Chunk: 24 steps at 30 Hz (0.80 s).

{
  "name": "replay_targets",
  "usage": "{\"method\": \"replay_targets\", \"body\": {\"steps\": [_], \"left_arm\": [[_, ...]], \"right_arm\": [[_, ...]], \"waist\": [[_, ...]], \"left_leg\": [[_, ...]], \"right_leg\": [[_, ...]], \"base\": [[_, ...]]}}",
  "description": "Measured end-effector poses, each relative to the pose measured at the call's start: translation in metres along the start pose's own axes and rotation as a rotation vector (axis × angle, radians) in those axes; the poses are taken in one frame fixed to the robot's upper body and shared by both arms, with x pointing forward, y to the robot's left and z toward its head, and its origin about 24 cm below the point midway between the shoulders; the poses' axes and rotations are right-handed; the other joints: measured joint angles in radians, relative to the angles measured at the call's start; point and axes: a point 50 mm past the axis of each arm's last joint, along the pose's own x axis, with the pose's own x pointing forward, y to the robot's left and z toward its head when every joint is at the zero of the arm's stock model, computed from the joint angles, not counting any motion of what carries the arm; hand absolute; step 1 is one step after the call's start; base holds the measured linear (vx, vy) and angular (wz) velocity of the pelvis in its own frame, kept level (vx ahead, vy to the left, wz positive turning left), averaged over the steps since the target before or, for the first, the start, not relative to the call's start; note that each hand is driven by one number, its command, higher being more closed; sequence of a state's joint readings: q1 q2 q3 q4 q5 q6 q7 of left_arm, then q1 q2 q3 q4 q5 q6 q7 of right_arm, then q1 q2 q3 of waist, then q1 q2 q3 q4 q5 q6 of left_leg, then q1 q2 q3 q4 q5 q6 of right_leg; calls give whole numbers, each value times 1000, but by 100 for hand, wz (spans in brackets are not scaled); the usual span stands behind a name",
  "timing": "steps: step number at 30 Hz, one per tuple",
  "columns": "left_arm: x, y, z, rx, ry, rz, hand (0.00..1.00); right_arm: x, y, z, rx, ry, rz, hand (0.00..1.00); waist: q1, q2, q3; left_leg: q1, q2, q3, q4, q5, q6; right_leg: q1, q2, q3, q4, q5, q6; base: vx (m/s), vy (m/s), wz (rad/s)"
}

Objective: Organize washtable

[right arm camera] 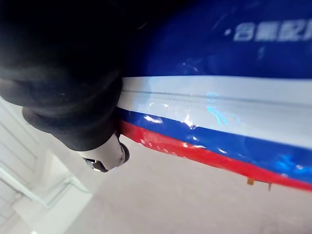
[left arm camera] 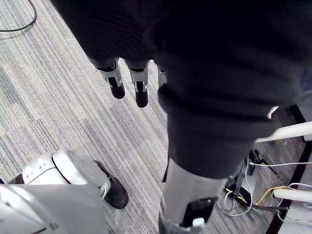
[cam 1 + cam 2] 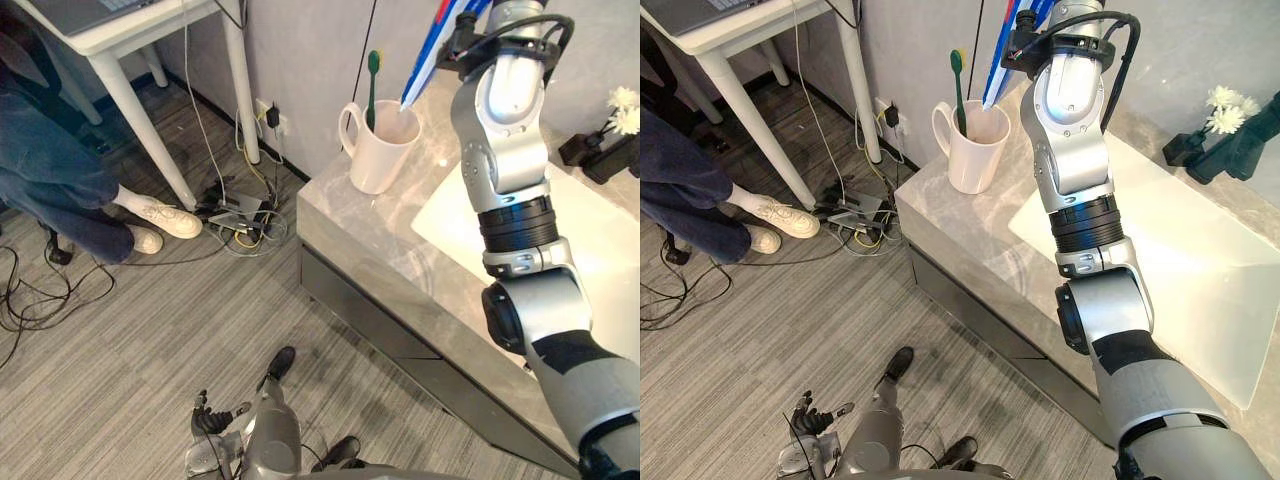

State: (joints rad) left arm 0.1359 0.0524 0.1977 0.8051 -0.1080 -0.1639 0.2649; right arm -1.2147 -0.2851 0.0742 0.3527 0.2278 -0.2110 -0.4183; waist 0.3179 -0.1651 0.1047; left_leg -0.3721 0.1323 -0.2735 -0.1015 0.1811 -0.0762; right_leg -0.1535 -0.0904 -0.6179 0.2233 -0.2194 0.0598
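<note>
At upper centre my right hand [image 1: 103,155] grips the tube [image 3: 425,55], its end at the mug [image 3: 380,155] on the marble counter [image 3: 370,235], while my left hand [image 2: 139,87] hangs relaxed over grey carpet [image 3: 140,350].

Bright, even indoor light fills the scene. The white basin [image 3: 1200,300] glares almost featureless, and the stone counter [image 3: 370,220] carries a soft sheen. Small highlights glint on the glossy blue tube [image 1: 219,112]. The floor [image 3: 170,110] under the desk [image 3: 120,35] lies dimmer.

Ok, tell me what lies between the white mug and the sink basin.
Only bare grey countertop. In the left eye view, no object stands on the stretch between the mug and the basin.
</note>
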Motion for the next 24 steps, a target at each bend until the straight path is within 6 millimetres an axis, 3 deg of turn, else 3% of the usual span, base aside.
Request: {"method": "replay_targets", "body": {"steps": [6, 15, 20, 24], "left_arm": [[0, -1, 1, -11, -9, -1, 0], [1, -7, 9, -22, -43, -24, 0], [1, -11, 14, -36, -59, -35, 0], [2, -12, 15, -38, -62, -37, 0]], "right_arm": [[0, -1, 1, 11, -3, -20, 100], [-5, -1, 8, 40, -46, -15, 100], [-5, -2, 8, 36, -47, -15, 100], [-5, -2, 8, 35, -47, -15, 100]], "waist": [[-1, -2, 1], [3, -3, 9], [21, -7, 20], [22, -9, 23]], "left_leg": [[-10, -10, -3, 6, 22, -23], [-36, -4, 4, 0, 16, -9], [-50, -9, 0, 1, 18, -8], [-55, -12, -6, 6, 30, -22]], "right_leg": [[0, -2, 22, -2, 0, 0], [-9, 3, 17, -16, -1, 1], [-19, 1, 18, -16, -1, 1], [-19, 1, 23, -16, -1, 1]], "base": [[36, 24, 12], [-37, 27, 5], [25, 20, 4], [41, 22, 7]]}}
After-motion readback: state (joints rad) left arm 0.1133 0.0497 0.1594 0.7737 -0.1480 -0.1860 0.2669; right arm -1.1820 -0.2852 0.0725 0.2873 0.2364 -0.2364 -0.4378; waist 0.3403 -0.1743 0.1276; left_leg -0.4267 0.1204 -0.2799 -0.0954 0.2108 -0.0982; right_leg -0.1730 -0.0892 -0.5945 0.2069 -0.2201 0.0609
